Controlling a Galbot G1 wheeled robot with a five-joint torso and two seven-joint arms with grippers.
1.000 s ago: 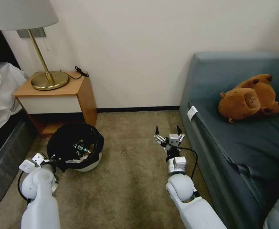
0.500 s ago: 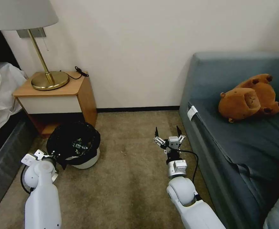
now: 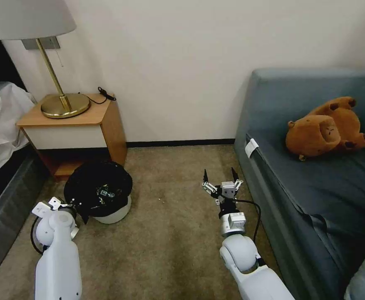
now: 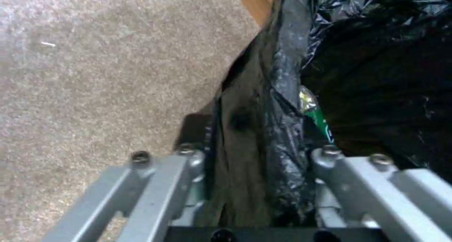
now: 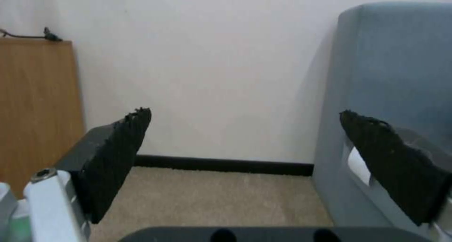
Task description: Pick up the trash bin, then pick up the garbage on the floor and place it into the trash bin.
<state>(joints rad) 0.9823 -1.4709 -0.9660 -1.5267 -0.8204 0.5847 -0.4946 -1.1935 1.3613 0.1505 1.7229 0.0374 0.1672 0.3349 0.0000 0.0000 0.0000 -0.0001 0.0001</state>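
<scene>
Releasing the trash bin's bagged rim, left gripper point(image 3: 75, 205) opening; litter's inside. Right gripper point(image 3: 220, 180) hangs wide open, empty. Next: finish the release.

Both arms are smooth, round and white, with silver metal wrists. A black cable loops beside the right arm. The right gripper point(image 3: 220, 178) has black pointed fingertips point(image 5: 118, 153) on grey metal fingers with small screws.

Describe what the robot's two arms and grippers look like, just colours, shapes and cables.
Both arms are glossy white with rounded ball-like joints. The right gripper has silver linkages, two pointed black fingertips with rough pads, a silver wrist block, and a looping black cable. The left gripper has grey metal bars with screw heads and a black cable.
</scene>
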